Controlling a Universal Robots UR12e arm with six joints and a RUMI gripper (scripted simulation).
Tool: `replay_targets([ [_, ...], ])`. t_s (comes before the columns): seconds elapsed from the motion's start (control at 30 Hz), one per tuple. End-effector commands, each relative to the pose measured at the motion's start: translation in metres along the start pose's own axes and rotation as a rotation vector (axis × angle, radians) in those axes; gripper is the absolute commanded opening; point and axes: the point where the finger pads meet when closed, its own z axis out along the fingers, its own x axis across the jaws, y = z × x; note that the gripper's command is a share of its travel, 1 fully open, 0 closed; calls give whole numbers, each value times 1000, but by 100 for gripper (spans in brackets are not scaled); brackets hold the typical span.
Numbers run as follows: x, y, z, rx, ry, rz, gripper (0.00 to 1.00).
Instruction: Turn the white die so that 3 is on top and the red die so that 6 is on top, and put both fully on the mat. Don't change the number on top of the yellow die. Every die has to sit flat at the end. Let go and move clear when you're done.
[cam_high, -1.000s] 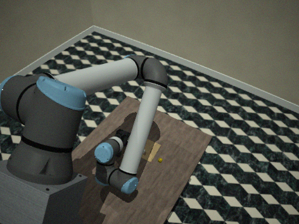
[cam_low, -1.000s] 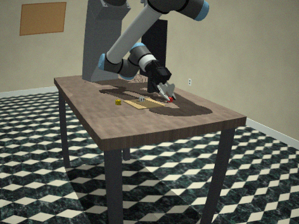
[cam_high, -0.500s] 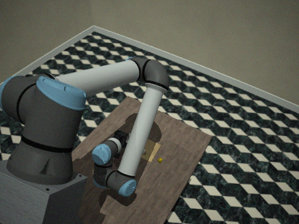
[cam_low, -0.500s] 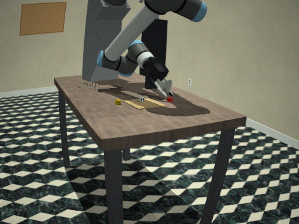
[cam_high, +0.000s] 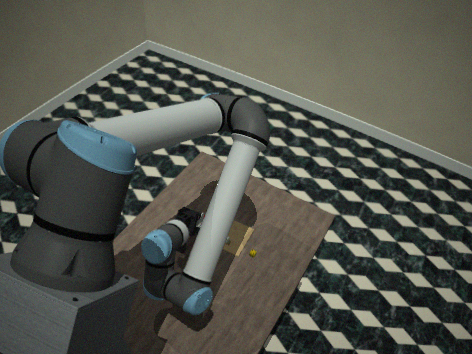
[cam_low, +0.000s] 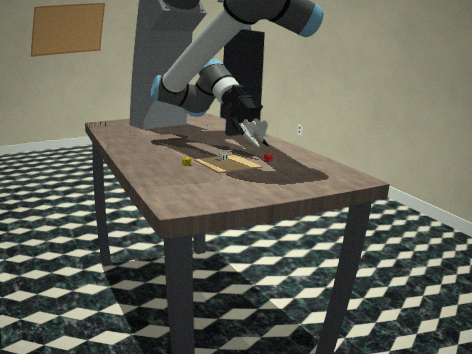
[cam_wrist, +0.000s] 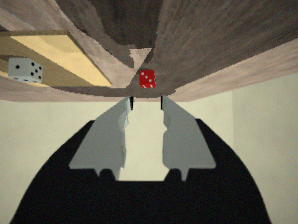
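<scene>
Red die step in hand; tool (cam_wrist: 145, 102) hung above the desk (cam_low: 210, 200), jaws narrowly parted, holding nothing.
Red die (cam_wrist: 147, 79) sat on bare desk at frame centre in the wrist view, apart from the jaws and off the mat (cam_wrist: 75, 62). White die (cam_wrist: 25, 69) was on the mat, upper left (top face unreadable). Likely next: descend, regrip red, tip to 6, set it on the mat.

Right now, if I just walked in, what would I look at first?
Probably the big grey-and-blue robot arm bending down over the wooden table. Next you'd spot three little dice: a white die on the tan mat, a yellow die beside the mat, and a red die on the bare wood. The end effector hangs just above the red die, holding nothing.
</scene>
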Motion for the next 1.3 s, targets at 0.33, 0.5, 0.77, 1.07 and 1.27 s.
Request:
replay_targets([
  [0.33,0,38,-28,0,0,0,21],
  [0.5,0,46,-33,0,0,0,21],
  [0.77,0,49,-35,1,0,0,21],
  [1.07,0,51,-34,29,0,0,21],
  [1.27,0,55,-32,103,-1,0,21],
])
